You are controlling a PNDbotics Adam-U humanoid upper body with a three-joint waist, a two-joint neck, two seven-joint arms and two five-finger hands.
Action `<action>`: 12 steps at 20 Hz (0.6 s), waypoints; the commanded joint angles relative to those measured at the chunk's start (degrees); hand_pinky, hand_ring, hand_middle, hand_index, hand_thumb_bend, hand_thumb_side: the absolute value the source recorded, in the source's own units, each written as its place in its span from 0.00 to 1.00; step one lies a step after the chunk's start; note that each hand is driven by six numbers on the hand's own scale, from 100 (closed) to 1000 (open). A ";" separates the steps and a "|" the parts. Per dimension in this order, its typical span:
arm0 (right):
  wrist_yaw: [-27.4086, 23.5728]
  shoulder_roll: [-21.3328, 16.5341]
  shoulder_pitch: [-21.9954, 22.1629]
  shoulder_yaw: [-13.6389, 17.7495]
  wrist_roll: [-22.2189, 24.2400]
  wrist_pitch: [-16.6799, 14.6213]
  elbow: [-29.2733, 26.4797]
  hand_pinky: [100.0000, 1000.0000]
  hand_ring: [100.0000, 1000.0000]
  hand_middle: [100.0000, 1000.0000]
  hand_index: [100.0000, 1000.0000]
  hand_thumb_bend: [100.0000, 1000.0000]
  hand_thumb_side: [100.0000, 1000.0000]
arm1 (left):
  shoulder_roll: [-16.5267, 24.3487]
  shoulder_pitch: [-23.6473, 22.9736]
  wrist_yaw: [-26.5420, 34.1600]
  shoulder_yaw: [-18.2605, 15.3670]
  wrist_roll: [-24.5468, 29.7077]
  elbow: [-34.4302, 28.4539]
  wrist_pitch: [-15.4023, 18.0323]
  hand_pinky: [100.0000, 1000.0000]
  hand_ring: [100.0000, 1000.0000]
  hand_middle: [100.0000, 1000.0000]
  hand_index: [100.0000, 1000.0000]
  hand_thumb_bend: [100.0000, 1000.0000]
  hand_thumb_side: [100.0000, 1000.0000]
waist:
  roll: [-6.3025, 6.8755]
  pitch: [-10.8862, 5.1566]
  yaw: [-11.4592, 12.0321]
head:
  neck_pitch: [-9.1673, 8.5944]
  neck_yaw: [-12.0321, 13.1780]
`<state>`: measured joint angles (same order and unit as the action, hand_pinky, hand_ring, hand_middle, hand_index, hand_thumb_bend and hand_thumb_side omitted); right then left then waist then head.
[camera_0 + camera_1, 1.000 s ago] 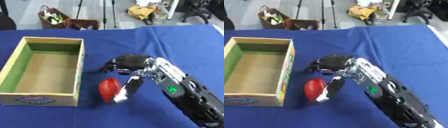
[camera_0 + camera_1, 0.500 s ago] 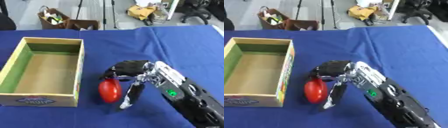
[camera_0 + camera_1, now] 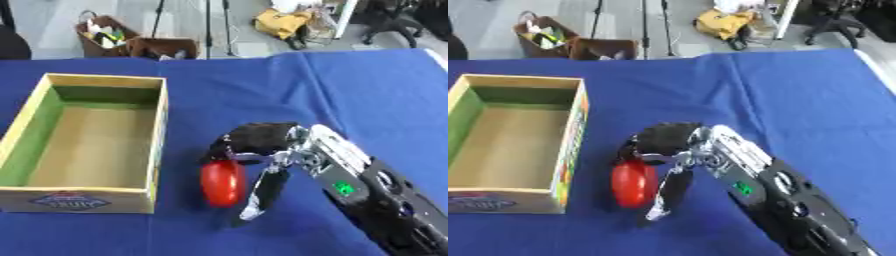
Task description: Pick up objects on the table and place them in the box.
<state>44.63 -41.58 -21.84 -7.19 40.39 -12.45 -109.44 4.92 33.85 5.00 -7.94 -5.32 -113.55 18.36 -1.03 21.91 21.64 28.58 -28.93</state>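
Note:
A red rounded object (image 3: 222, 182) lies on the blue table (image 3: 350, 90), just right of the box's near corner. My right hand (image 3: 261, 142) comes in from the lower right and sits over it. The dark fingers (image 3: 662, 139) curl over the object's far top end. The thumb (image 3: 265, 191) stretches down along its right side, tip near the cloth. An open wooden box (image 3: 156, 150) with green inner walls and a bare floor stands at the left. My left hand shows in neither view.
The right forearm (image 3: 376, 200), with a green light on it, crosses the lower right of the table. Beyond the far edge, the floor holds a basket, a brown carton, tripod legs and a yellow bag.
The right hand has slid nearer and lower, its fingers now curled over the red object's top and its thumb along the side. The red object has hardly moved.

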 commanded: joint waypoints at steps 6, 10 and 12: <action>2.50 -0.45 -0.17 -0.28 -5.16 0.14 2.40 0.60 0.64 0.66 0.90 0.56 0.52 | 0.11 1.07 0.24 0.20 0.28 -1.05 0.04 0.10 0.42 0.52 0.63 0.00 0.85 | 0.17 -0.77 -0.05 | -1.13 -0.37; 3.61 -0.27 -0.11 -0.48 -5.92 -0.17 3.44 0.60 0.64 0.66 0.90 0.53 0.51 | 0.06 1.16 0.27 0.19 0.31 -1.05 0.09 0.10 0.42 0.52 0.63 0.00 0.85 | 0.22 -0.64 -0.13 | -1.20 -0.45; 4.03 -0.20 -0.14 -0.47 -6.36 -0.24 3.77 0.60 0.64 0.65 0.90 0.52 0.51 | 0.04 1.19 0.29 0.19 0.32 -1.05 0.11 0.10 0.42 0.52 0.63 0.00 0.85 | 0.25 -0.56 -0.14 | -1.26 -0.51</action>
<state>48.02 -41.10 -21.64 -7.86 34.48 -12.65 -105.50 4.47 34.16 5.01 -7.94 -5.23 -113.55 18.36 -0.97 22.31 21.55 28.08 -29.31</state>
